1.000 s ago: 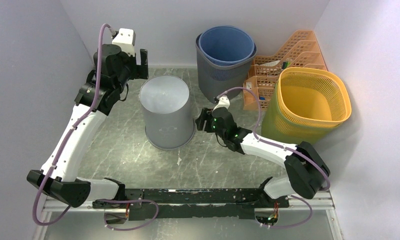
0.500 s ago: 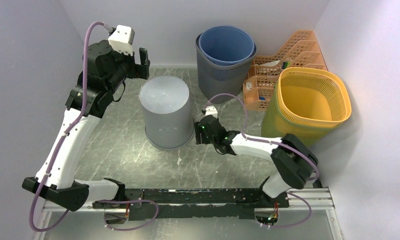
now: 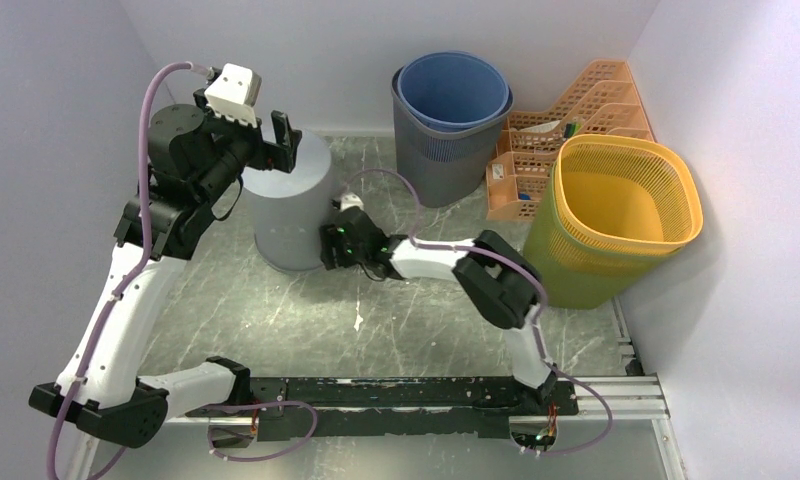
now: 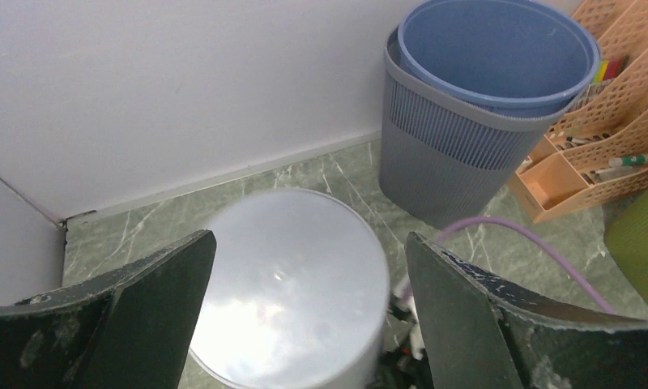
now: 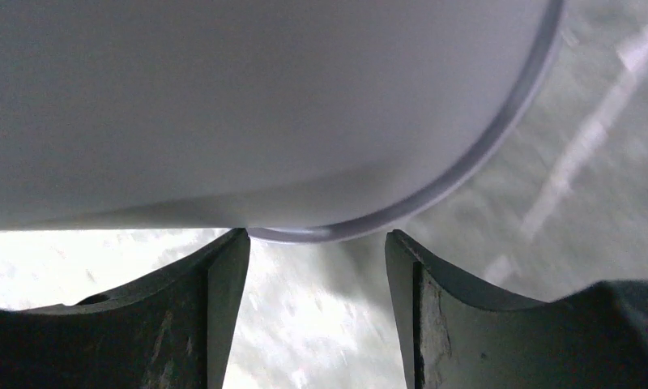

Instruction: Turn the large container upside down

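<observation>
The large container [image 3: 294, 210] has slid left and back across the green marbled table [image 3: 276, 310] since a second ago, and the right arm has stretched after it. It stands rim-down (a smooth grey plastic cylinder, flat base up), with the right gripper [image 5: 317, 239] low at its thin lip, fingers parted and clasping nothing. The left gripper [image 4: 304, 243] hovers over the glossy base, fingers spread wide.
</observation>
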Robot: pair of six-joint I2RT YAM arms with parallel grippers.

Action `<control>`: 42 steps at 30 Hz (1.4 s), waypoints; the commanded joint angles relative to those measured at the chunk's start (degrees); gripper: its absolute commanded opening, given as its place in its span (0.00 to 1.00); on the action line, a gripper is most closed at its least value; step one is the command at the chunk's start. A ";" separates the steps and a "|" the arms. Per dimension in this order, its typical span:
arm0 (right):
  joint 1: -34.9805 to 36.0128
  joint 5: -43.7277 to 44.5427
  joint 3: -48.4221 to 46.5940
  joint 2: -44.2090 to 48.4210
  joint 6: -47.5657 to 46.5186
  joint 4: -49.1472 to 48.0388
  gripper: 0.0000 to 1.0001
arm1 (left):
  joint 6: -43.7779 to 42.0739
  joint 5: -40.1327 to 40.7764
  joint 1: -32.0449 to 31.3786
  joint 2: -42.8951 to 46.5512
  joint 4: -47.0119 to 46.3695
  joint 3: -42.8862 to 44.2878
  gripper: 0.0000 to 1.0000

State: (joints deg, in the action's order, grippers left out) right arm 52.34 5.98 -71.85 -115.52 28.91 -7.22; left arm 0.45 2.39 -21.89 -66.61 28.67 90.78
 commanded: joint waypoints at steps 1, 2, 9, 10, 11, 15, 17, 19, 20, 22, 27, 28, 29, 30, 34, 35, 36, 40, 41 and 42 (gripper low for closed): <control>0.12 -2.96 -15.98 -10.87 0.96 -2.36 0.62 | 0.73 -2.97 0.18 2.04 -2.54 -2.98 0.99; 0.20 -3.60 -18.48 -13.50 0.91 -2.36 0.62 | 0.82 -3.19 0.18 2.44 -2.73 -3.57 0.99; 0.45 -10.12 -45.61 -30.43 -2.60 -4.78 0.63 | 1.12 -5.04 0.18 5.00 -3.94 -6.66 0.99; 0.44 -11.35 -49.31 -32.45 -3.58 -4.58 0.63 | 1.13 -5.23 0.18 5.38 -4.15 -7.19 0.99; 0.42 -12.58 -53.08 -35.16 -4.80 -4.28 0.63 | 1.13 -5.34 0.18 5.64 -4.43 -7.65 0.99; 0.42 -17.86 -59.06 -39.46 -6.59 -9.47 0.66 | 0.80 -4.70 0.18 6.15 -4.92 -9.32 0.99; 0.42 -19.11 -59.37 -40.73 -6.85 -13.32 0.70 | 0.70 -4.38 0.18 6.28 -5.21 -10.04 0.99; 0.44 -20.69 -61.37 -42.51 -7.21 -14.66 0.72 | 0.71 -4.26 0.18 6.18 -5.68 -10.90 0.99; 0.46 -21.34 -62.55 -43.15 -7.11 -13.56 0.72 | 0.65 -4.20 0.18 6.01 -5.62 -11.23 0.99; 0.51 -21.03 -59.96 -40.80 -7.32 -11.66 0.71 | 0.42 -4.03 0.18 5.23 -5.17 -11.37 0.99; 0.43 -13.59 -25.47 -21.30 -6.29 -24.10 0.73 | 0.05 -3.10 0.19 3.70 -3.16 -10.04 0.99; 0.49 -11.85 -21.29 -18.09 -6.66 -24.39 0.73 | 0.16 -3.33 0.20 3.81 -3.32 -10.29 0.99; 0.49 -10.63 -16.80 -14.81 -6.96 -24.71 0.73 | 0.31 -3.19 0.22 3.85 -3.33 -10.50 1.00; 0.49 -9.38 -12.68 -11.92 -7.06 -25.13 0.73 | 0.44 -3.02 0.22 3.73 -2.89 -10.68 1.00; 0.34 -2.58 -2.03 -1.00 -8.25 -22.16 0.74 | 0.65 -2.98 0.27 1.63 0.03 -11.86 0.99; 0.32 -0.74 -0.94 0.92 -8.58 -19.81 0.75 | 0.69 -3.04 0.27 0.90 0.79 -12.52 0.99; 0.30 1.72 -0.58 2.26 -8.84 -17.01 0.75 | 0.74 -2.86 0.27 -0.10 1.61 -13.03 0.99; -0.55 10.36 -0.69 4.96 -9.13 -6.80 0.77 | 2.95 -2.02 0.27 -5.43 5.17 -14.48 0.98; -1.29 11.49 0.08 5.75 -8.30 -5.93 0.77 | 4.18 -1.67 0.27 -6.86 5.79 -14.80 0.97; -2.64 11.40 1.36 6.82 -6.85 -5.65 0.78 | 5.51 -0.80 0.27 -8.14 5.90 -15.33 0.97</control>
State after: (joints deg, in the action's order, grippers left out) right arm 52.34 8.62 -73.21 -110.37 20.95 -20.86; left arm 1.93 -0.47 -21.89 -70.00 29.80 77.67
